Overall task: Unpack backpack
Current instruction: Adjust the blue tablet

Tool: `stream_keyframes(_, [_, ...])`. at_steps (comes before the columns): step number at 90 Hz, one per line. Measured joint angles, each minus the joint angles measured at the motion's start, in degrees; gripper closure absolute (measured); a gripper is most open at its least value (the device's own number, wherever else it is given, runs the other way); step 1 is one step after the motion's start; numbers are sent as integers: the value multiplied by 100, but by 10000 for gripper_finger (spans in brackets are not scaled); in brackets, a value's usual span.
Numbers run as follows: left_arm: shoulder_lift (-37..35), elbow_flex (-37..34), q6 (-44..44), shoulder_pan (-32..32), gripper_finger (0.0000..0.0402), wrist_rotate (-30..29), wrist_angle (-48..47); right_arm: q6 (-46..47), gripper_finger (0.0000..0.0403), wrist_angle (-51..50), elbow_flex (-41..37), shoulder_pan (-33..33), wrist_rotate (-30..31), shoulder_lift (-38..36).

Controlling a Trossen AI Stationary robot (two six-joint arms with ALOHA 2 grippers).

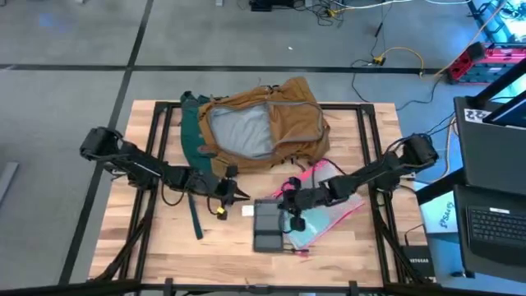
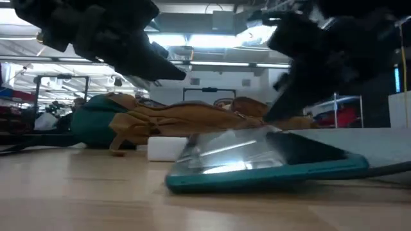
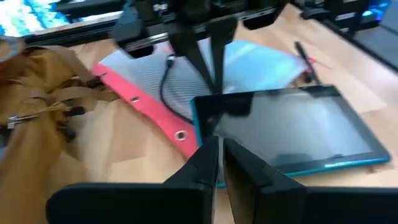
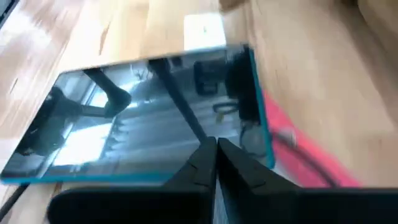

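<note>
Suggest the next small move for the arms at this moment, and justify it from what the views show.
Probably send the left gripper in to the tablet. The backpack's flap lies open with grey lining showing, the tablet and pouch are already out, and both the left and right gripper look shut and empty.

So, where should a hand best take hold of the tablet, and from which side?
Probably the tablet's raised long edge, the one resting on the clear pink-edged pouch. It lies tilted there, so fingers could close over that rim from the pouch side.
</note>
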Motion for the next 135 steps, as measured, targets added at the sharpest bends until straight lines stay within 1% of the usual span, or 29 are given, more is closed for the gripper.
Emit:
stream_keyframes(12, [0, 0, -4, -59, 393, 300, 7, -577, 402, 2, 498, -272, -330, 342])
stream_keyframes(18, [0, 0, -4, -102, 393, 444, 22, -811, 402, -124, 722, -375, -369, 490])
stream_keyframes(46, [108, 8, 19, -278, 393, 767, 464, -982, 402, -1123, 1110, -423, 358, 501])
stream_keyframes(67, [978, 108, 29, -162, 393, 791, 1285, -693, 402, -1565, 1111, -423, 643, 498])
stream_keyframes(81, [1642, 514, -4, -47, 393, 1048, 1381, -555, 402, -1714, 1111, -423, 785, 494])
stream_keyframes(97, [2314, 1121, 42, 26, 393, 1140, 1385, -546, 402, -1731, 1111, -423, 1108, 490])
stream_keyframes(109, [2756, 1541, 50, 66, 393, 1288, 1311, -553, 402, -1750, 1110, -423, 1233, 490])
stream_keyframes(135, [3037, 1882, -4, 191, 393, 1266, 364, -573, 402, -1975, 1106, -423, 1366, 490])
